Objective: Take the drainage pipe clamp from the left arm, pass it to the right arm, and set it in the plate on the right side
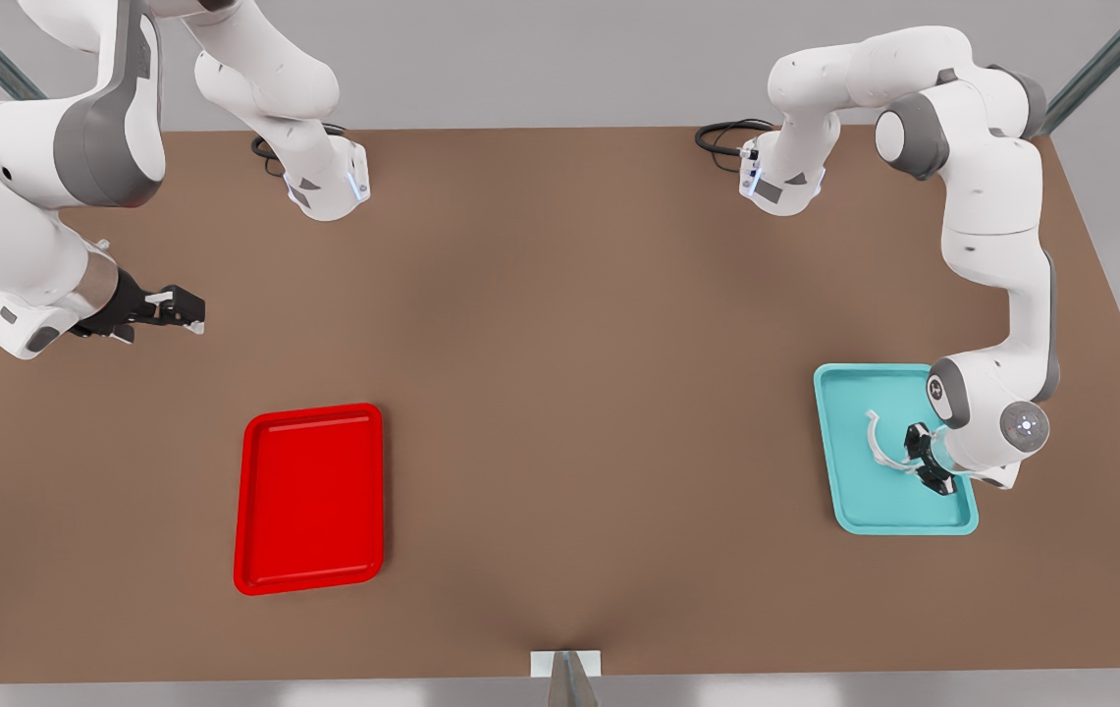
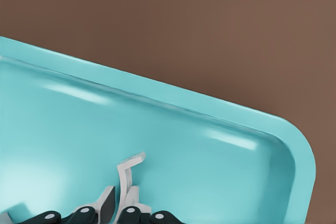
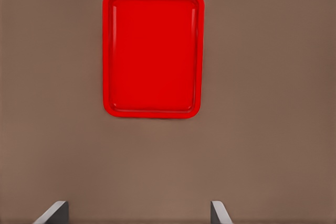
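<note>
Brown table (image 1: 560, 393) — left gripper (image 1: 921, 460) clamps drainage pipe clamp (image 1: 879, 444) (teal tray (image 1: 849, 511)).

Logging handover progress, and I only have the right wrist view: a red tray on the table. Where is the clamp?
Observer: The drainage pipe clamp lies in the teal tray, at the front view's right.
Operator: Has an arm got it?
Observer: The left tool is down in that tray, fingers shut on one end of the clamp.
Operator: And my arm?
Observer: The right tool waits open over bare table at the front view's left, off the red plate.
</note>
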Motion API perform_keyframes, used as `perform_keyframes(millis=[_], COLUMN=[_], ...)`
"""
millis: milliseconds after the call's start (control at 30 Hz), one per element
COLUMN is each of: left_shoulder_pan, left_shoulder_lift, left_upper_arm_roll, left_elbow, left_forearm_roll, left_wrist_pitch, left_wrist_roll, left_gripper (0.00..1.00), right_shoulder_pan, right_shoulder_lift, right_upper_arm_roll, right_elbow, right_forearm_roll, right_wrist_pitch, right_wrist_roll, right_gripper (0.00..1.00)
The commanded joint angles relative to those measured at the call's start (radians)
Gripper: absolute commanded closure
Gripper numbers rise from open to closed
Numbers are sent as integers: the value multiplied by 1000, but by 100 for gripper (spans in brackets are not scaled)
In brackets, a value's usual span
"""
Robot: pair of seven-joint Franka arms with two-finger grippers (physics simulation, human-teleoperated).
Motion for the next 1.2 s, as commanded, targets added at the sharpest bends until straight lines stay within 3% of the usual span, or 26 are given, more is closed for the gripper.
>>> perform_keyframes(millis=[0, 133, 500, 567, 633, 767, 833, 933, 1167], left_shoulder_pan=[0, 0, -2, -3, -35, -310, -397, -540, -756], left_shoulder_lift=[0, 0, -9, -41, -52, -120, -104, -69, -31], left_upper_arm_roll=[0, 0, -5, -43, -58, -61, -69, -69, -112], left_elbow=[0, 0, 19, 78, 230, 318, 364, 376, 431], left_forearm_roll=[0, 0, -3, -5, -60, -172, -236, -399, -396], left_wrist_pitch=[4, 4, -5, -126, -373, -559, -542, -319, 16], left_wrist_roll=[-50, -48, 16, 67, 56, -449, -639, -941, -1352], left_gripper=[74, 79, 79, 79, 79, 79, 79, 79, 79], right_shoulder_pan=[2, 2, 0, 3, 2, 28, 49, 52, 46], right_shoulder_lift=[0, 0, 0, -1, 0, 17, 39, 51, 94], right_upper_arm_roll=[1, 1, 1, 2, 2, 4, 25, 25, 24], right_elbow=[0, -3, -2, 1, 0, 15, 44, 40, 44], right_forearm_roll=[1, 1, 1, -1, -1, -4, 1, 1, 5], right_wrist_pitch=[-2, 0, -2, 0, 0, 0, -2, 0, 17], right_wrist_roll=[0, 4, -10, -28, -14, 18, 32, 76, 81], right_gripper=[0, 0, 0, 0, 0, 0, 0, 0, 0])
